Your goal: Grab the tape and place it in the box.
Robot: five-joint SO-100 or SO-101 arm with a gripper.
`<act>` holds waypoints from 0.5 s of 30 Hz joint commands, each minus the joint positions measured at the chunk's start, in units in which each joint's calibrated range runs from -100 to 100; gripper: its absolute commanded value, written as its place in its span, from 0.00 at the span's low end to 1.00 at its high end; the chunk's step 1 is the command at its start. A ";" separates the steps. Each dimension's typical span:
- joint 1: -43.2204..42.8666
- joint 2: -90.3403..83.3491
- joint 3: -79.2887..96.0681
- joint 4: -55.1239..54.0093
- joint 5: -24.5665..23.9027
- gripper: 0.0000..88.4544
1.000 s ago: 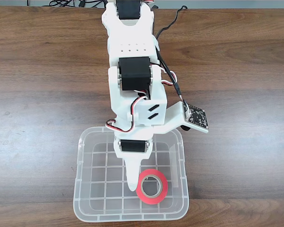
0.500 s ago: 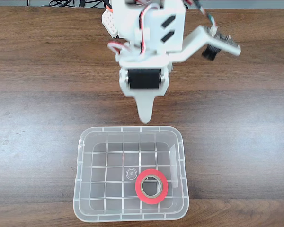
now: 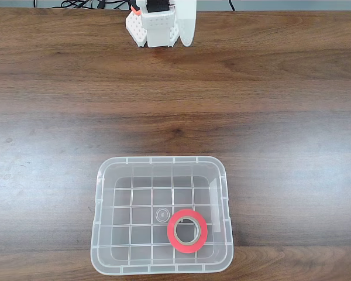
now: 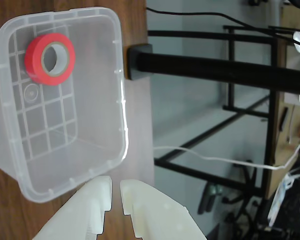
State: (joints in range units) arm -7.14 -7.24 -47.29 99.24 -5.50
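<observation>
Brown wood covers the whole table (image 3: 58,88), with long dark lines running across it in the fixed view. Near the bottom of that view, a bit left of the middle, sits the box (image 3: 99,234). It is clear plastic with round corners and a grid of squares on its floor. Inside it, toward the lower right part, lies the tape (image 3: 187,230). It is a small red ring with a pale middle, and it lies flat on the floor of the box. At the top edge, well apart from the box, a bit of the white arm (image 3: 158,26) pokes in.

From the wrist view, the box (image 4: 117,75) sits on the left with the tape (image 4: 36,64) near its upper left corner. At the bottom, the white gripper (image 4: 115,190) points up toward the box. Its two fingers (image 4: 97,200) stand close side by side with a thin gap between them, and they hold nothing. To the right, past the table edge, are black metal bars (image 4: 215,67) and a white cable (image 4: 215,159).
</observation>
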 commanded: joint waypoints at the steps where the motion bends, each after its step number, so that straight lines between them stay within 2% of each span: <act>1: 1.21 -13.11 12.82 0.76 0.29 0.01; 10: 1.29 -38.29 51.98 -1.72 3.13 0.01; 15: 4.36 -53.18 78.44 -16.87 5.24 0.01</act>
State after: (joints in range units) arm -5.79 -47.17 8.94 95.08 -2.06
